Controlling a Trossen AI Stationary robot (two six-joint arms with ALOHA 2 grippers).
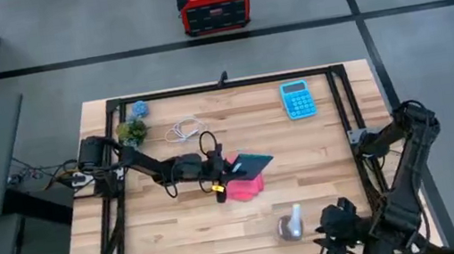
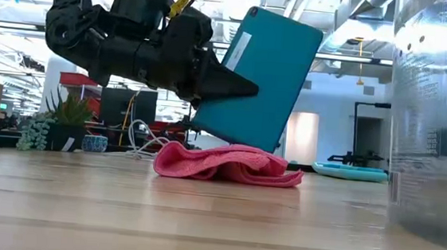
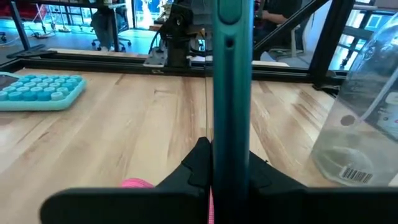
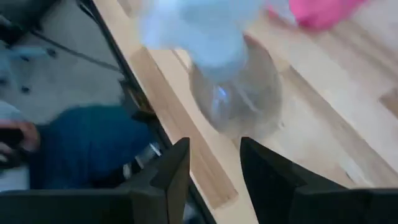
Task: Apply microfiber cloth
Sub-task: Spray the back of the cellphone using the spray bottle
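The microfiber cloth (image 1: pixel 245 187) (image 2: pixel 228 164) is a crumpled pink heap lying near the table's middle. Above it my left gripper (image 1: pixel 226 170) (image 2: pixel 242 86) is shut on a flat teal slab (image 1: pixel 252 164) (image 2: pixel 263 80), which stands tilted. The left wrist view shows the slab (image 3: pixel 231 74) edge-on. Its lower edge reaches down to the cloth; whether it touches, I cannot tell. My right gripper (image 1: pixel 339 225) (image 4: pixel 214 168) stands open near the table's near right corner, just short of a clear bottle (image 1: pixel 291 224) (image 4: pixel 236 93), touching nothing. My left gripper pinches the teal slab's two broad faces between its two fingers (image 3: pixel 196 165), at the slab's left edge (image 2: pixel 226 69). The fingers come about level from the table's left. The slab stands on edge, leaning, its lower edge (image 2: pixel 238 142) down at the pink cloth.
A blue calculator (image 1: pixel 297 98) (image 3: pixel 40 90) lies at the far right. A white cable (image 1: pixel 184 131), a small plant (image 1: pixel 130 132) and a blue object (image 1: pixel 140 109) sit at the far left. Black frame rails (image 1: pixel 345 100) run along the table's edges.
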